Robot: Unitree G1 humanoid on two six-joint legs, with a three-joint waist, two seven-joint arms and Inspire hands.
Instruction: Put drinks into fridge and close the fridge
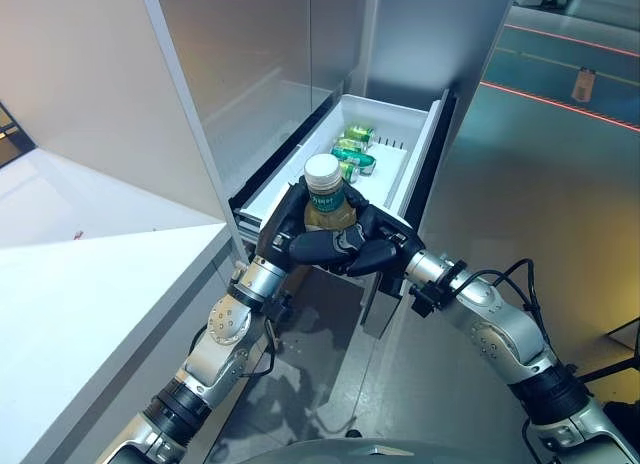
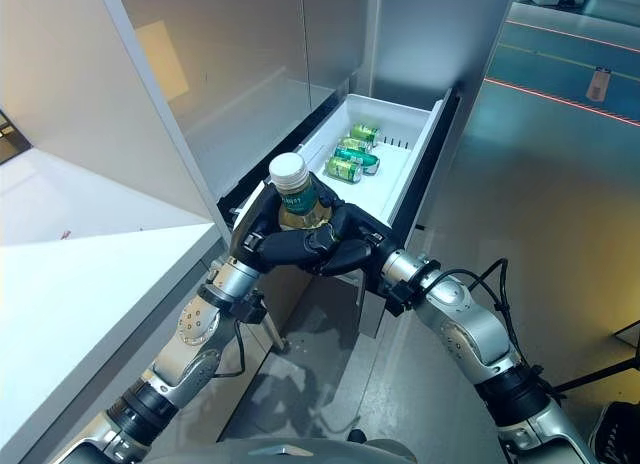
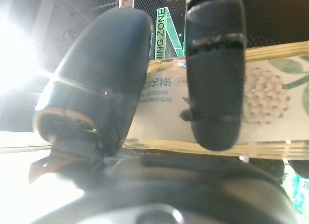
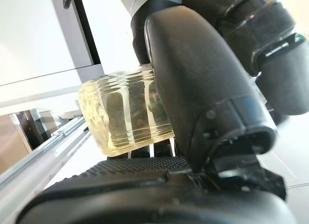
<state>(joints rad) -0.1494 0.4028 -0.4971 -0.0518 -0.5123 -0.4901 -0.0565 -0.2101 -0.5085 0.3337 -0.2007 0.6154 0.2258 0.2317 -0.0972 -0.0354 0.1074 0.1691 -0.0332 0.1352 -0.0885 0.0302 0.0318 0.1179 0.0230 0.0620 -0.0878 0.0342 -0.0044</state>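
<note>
Both hands are gripping one bottle (image 1: 324,199) upright, just over the near end of the open fridge drawer (image 1: 420,149). Left hand (image 1: 285,219) is wrapping its fingers round the bottle from the robot's left; its wrist view is showing dark fingers (image 3: 215,79) curled across the bottle's label. Right hand (image 1: 350,249) is closing on the bottle from the right and front, thumb (image 4: 203,79) pressing against the clear ribbed base with yellowish drink inside. Bottle is wearing a white cap (image 2: 287,168). Drawer is standing pulled out, white inside, with green cans (image 1: 352,156) lying on their sides toward its far end. White counter (image 1: 90,304) is sitting at the robot's left.
</note>
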